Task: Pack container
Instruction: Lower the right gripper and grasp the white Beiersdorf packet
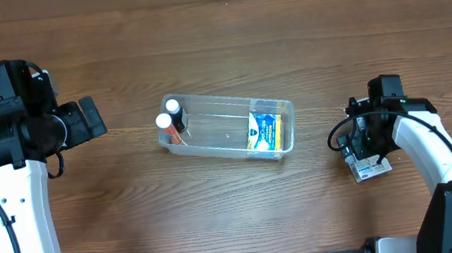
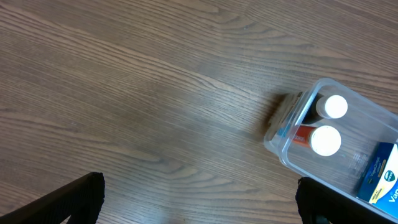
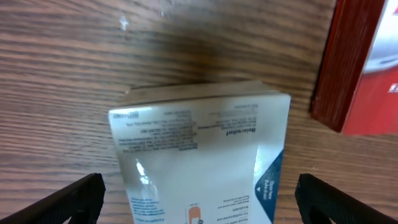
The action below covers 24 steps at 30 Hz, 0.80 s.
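The clear plastic container lies mid-table. It holds two white-capped bottles at its left end and a blue and yellow box at its right end. It also shows in the left wrist view, with the bottles. My left gripper is open and empty over bare wood, left of the container. My right gripper is open, its fingers on either side of a white and blue box lying on the table; this box also shows in the overhead view.
A red box lies just beyond the white box in the right wrist view. The wooden table stretches beyond the container.
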Each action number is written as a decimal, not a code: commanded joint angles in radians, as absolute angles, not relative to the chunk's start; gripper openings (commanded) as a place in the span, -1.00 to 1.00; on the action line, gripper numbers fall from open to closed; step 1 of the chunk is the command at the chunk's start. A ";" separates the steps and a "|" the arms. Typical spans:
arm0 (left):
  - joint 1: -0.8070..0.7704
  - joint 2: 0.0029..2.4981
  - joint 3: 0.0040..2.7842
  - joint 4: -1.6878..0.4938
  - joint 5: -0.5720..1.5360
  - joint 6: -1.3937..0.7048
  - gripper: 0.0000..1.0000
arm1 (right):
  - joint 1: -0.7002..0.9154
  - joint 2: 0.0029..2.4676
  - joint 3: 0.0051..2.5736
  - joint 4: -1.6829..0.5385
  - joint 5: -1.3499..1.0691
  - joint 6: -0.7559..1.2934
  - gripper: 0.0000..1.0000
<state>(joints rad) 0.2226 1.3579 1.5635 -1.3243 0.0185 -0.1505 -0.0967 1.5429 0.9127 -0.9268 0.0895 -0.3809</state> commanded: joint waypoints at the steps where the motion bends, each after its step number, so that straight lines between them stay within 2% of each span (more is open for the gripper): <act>1: 0.222 1.359 1.564 -1.327 0.019 -0.154 1.00 | -0.101 1.563 0.894 -0.917 0.086 -0.366 1.00; 18: 0.222 1.359 1.564 -1.330 0.020 -0.154 1.00 | -0.101 1.582 0.796 -0.817 0.048 -0.362 1.00; 24: 0.222 1.359 1.564 -1.332 0.020 -0.154 1.00 | -0.101 1.582 0.796 -0.804 -0.060 -0.362 1.00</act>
<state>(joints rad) 0.2226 1.3579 1.5635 -1.3289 0.0185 -0.1505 -0.0967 1.5795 0.7998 -0.8173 0.0166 -0.3668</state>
